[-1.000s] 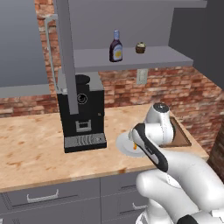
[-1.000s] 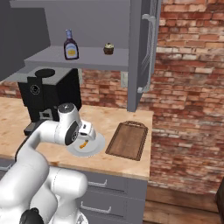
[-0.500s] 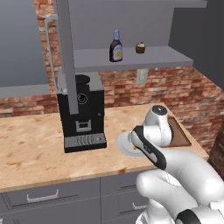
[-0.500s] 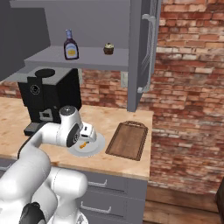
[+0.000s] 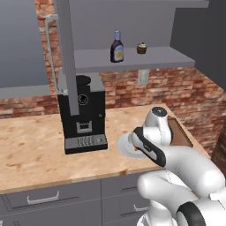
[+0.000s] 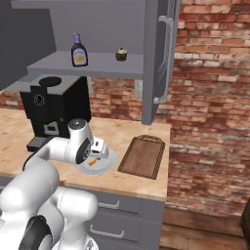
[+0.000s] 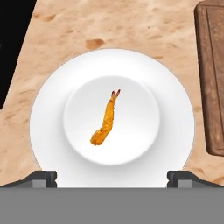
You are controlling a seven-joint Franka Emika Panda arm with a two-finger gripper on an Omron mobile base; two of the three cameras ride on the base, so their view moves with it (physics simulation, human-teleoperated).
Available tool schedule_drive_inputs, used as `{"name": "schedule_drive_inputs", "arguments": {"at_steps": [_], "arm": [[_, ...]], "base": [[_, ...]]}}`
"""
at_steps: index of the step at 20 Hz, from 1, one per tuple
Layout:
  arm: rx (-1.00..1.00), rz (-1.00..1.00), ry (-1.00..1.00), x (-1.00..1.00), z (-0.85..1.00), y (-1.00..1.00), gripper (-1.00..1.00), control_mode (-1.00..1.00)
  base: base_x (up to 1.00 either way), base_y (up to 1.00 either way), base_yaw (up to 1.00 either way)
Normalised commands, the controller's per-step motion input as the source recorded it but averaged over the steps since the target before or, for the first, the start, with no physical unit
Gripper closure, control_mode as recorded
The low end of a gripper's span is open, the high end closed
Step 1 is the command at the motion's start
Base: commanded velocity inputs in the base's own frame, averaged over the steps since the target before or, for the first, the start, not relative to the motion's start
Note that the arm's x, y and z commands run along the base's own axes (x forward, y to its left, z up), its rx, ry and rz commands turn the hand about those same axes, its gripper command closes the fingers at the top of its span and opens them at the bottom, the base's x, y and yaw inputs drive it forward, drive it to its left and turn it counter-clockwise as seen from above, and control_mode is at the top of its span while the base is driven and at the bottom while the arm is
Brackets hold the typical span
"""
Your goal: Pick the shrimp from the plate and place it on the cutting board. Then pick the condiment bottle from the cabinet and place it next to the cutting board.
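The shrimp (image 7: 105,124), a small curled orange piece, lies in the middle of the round white plate (image 7: 52,109) on the wooden counter. My gripper (image 7: 112,178) hangs directly above the plate, open, its two dark fingertips (image 7: 41,177) spread wide with nothing between them. In the right base view the gripper (image 6: 96,154) hovers just over the plate (image 6: 107,165) and the shrimp (image 6: 91,161). The dark brown cutting board (image 6: 144,156) lies right beside the plate. The condiment bottle (image 5: 117,47) stands on the grey cabinet shelf (image 5: 150,59).
A black coffee machine (image 5: 81,114) stands left of the plate. A small brown cupcake (image 5: 141,48) sits on the shelf near the bottle. The open cabinet door (image 6: 158,53) hangs above the cutting board. Brick wall runs behind the counter.
The arm has sunk slightly, bringing the open gripper a little closer to the plate. The shrimp, plate and board have not moved.
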Motion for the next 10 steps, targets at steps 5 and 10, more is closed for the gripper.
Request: {"name": "schedule_drive_inputs", "arguments": {"at_steps": [5,10], "arm": [[0.00,0.00,0.00,0.07,-0.11,0.00,-1.00,-1.00],[0.00,0.00,0.00,0.05,-0.14,0.01,-1.00,-1.00]], "base": [[0.00,0.00,0.00],[0.00,0.00,0.00]]}}
